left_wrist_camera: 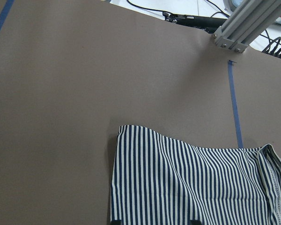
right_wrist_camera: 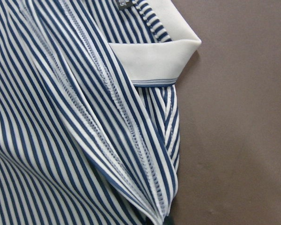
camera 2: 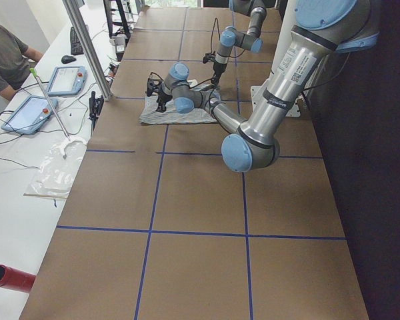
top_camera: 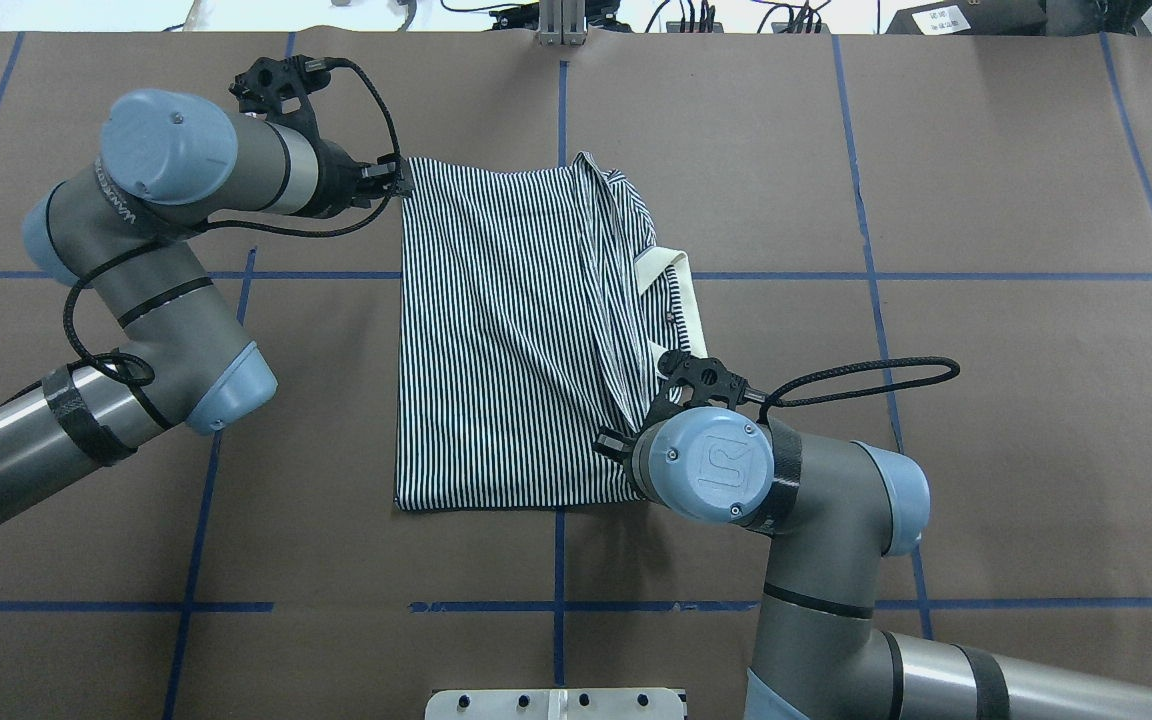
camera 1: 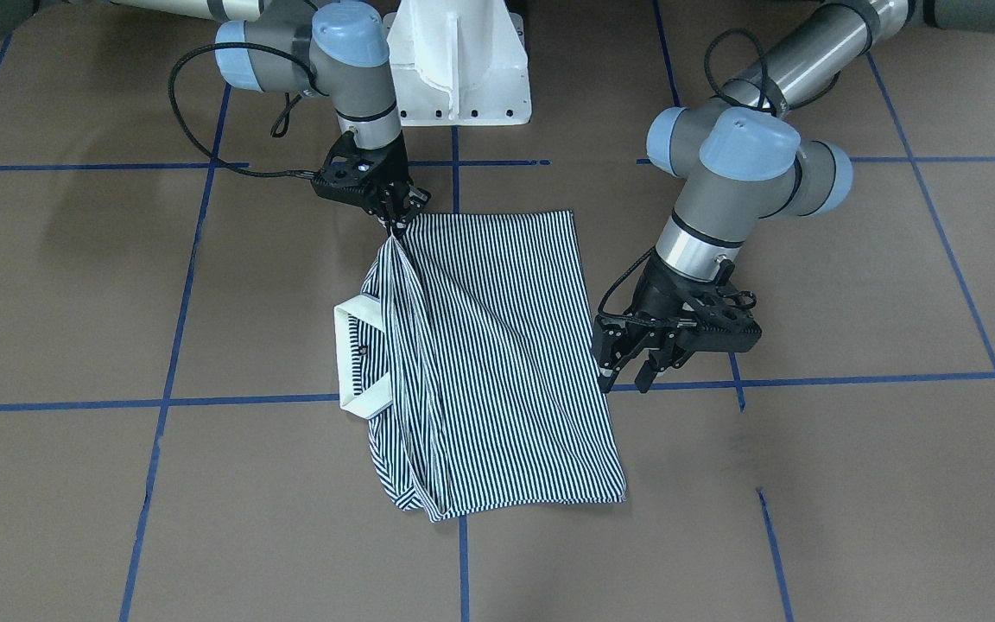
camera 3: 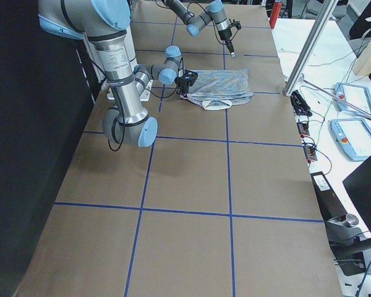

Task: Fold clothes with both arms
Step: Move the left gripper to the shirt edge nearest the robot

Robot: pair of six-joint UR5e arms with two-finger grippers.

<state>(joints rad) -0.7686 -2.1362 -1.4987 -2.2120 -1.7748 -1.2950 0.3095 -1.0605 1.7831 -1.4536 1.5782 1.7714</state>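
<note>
Seems folded once; pinches gathered side of polo shirt (camera 1: 497,345) in right claw (camera 1: 396,218); left claw (camera 1: 625,376) wide, empty beside corner; needs further folds.

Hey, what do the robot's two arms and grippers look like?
The left arm and right arm are silver-grey tubes with light blue joint caps; one right-arm cap bears a UR logo. Black bands wrap the tubes. A black braided cable loops to each wrist. The left gripper and right gripper are black and two-fingered.
</note>
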